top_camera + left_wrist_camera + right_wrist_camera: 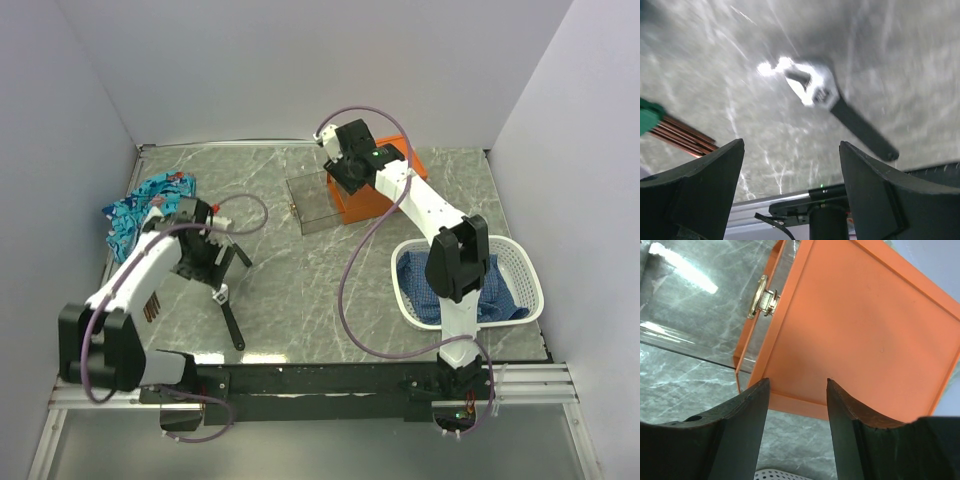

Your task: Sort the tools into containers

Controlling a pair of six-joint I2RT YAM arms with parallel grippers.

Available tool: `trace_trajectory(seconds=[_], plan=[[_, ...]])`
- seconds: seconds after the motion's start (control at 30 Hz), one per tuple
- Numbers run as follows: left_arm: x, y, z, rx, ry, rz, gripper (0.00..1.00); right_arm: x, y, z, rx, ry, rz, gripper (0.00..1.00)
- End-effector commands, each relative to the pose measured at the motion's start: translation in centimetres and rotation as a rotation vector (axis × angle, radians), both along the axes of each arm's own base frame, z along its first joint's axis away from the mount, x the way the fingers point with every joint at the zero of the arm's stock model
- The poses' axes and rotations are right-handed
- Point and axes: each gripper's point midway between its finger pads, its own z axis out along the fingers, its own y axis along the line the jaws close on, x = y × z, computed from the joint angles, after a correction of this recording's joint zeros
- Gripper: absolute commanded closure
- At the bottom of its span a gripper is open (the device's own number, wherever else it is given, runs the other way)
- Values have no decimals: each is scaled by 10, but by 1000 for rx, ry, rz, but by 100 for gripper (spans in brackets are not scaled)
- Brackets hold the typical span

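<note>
Your right gripper (797, 385) hangs directly over the orange box (855, 325), jaws partly apart with nothing between them. The box's clear lid (315, 205) lies open flat against its left side. Well to the left of the box and nearer the arm bases, your left gripper (791, 150) stands wide and empty above the table (300, 300), where the black-handled silver wrench (820, 92) lies flat, seen between the fingers and untouched.

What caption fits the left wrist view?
Left gripper, jaws open, over a black-handled adjustable wrench lying on the marble table.
</note>
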Motion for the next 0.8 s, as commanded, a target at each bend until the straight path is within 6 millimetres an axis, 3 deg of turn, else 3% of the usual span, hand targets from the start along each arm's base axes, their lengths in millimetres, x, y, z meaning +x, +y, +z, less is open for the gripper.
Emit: trace_trajectory(seconds=[0.0, 0.07, 0.17, 0.2, 0.3, 0.4, 0.6, 0.77], plan=[[46, 5, 2, 47, -46, 156, 18, -17, -11, 8, -58, 17, 9, 42], [56, 10, 0, 46, -41, 227, 19, -16, -12, 7, -68, 16, 7, 42], [67, 39, 9, 31, -58, 401, 19, -14, -12, 8, -77, 6, 7, 42], [67, 67, 11, 49, -69, 501, 19, -13, -13, 6, -83, 9, 7, 42], [62, 115, 15, 80, -83, 630, 19, -11, -12, 3, -84, 14, 6, 42], [58, 146, 15, 105, -86, 699, 18, -7, -10, 1, -87, 14, 6, 42], [59, 174, 4, 123, -96, 750, 17, -3, -4, -1, -92, 10, 12, 42], [56, 185, -20, 123, -81, 790, 17, -5, -4, -5, -108, 17, 18, 41]])
